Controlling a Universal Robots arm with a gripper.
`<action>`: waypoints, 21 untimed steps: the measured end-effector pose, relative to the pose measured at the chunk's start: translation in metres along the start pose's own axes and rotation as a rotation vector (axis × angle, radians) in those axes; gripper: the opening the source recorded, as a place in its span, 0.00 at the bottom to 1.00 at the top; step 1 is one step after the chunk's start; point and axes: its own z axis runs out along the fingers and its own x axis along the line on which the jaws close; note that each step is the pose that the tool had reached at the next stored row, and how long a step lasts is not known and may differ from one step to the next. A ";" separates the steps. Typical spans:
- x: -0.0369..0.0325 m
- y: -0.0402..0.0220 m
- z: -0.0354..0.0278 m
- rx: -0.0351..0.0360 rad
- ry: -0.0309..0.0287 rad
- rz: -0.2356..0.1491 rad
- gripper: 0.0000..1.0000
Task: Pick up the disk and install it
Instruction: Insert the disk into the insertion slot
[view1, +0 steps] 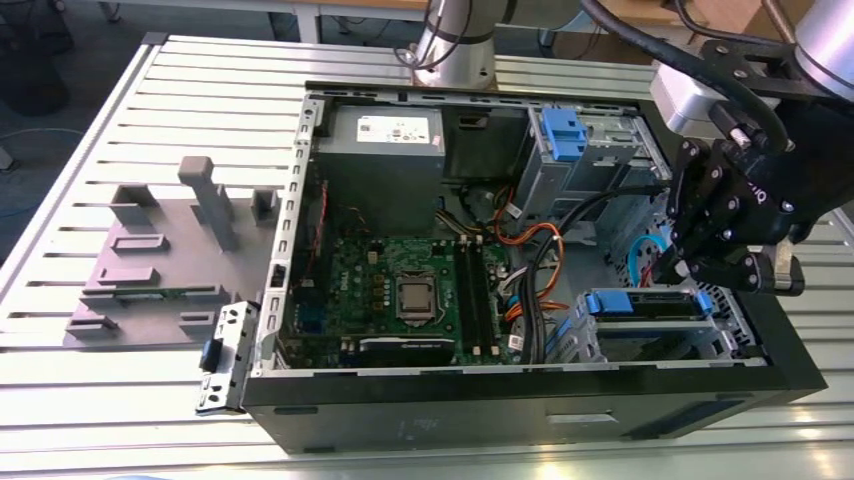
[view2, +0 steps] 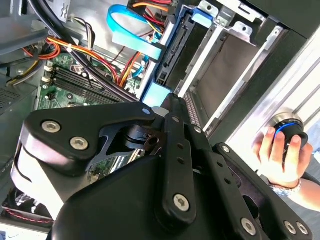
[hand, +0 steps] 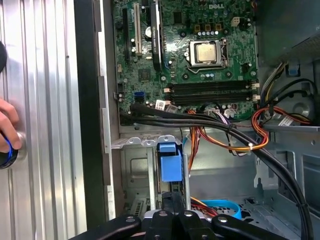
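The disk (view1: 650, 302), a flat drive with a bright blue frame at both ends, lies in the drive bay at the near corner of the open computer case (view1: 534, 395), on the exterior view's right. My black gripper (view1: 690, 268) hangs just above the disk's blue end nearest the case wall. In the first wrist view the fingers stand close together and the gripper (hand: 172, 197) lines up with the edge-on disk (hand: 170, 162). In the second wrist view the gripper (view2: 165, 100) meets the pale blue frame end of the disk (view2: 172, 55). Whether the tips pinch the frame is hidden.
Black, orange and blue cables (view1: 534, 270) run between the motherboard (view1: 400, 295) and the bay. A second blue-fronted cage (view1: 561, 135) stands at the case's far side. A grey fixture (view1: 160, 260) sits on the slatted table. A hand (view2: 275, 155) grips a knob beside the case.
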 end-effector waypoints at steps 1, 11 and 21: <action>0.0000 -0.0002 0.0006 -0.0004 -0.0045 0.001 0.11; -0.0004 -0.0051 0.0052 -0.0016 -0.0202 0.003 0.11; -0.0011 -0.0138 0.0072 -0.0017 -0.0204 0.003 0.11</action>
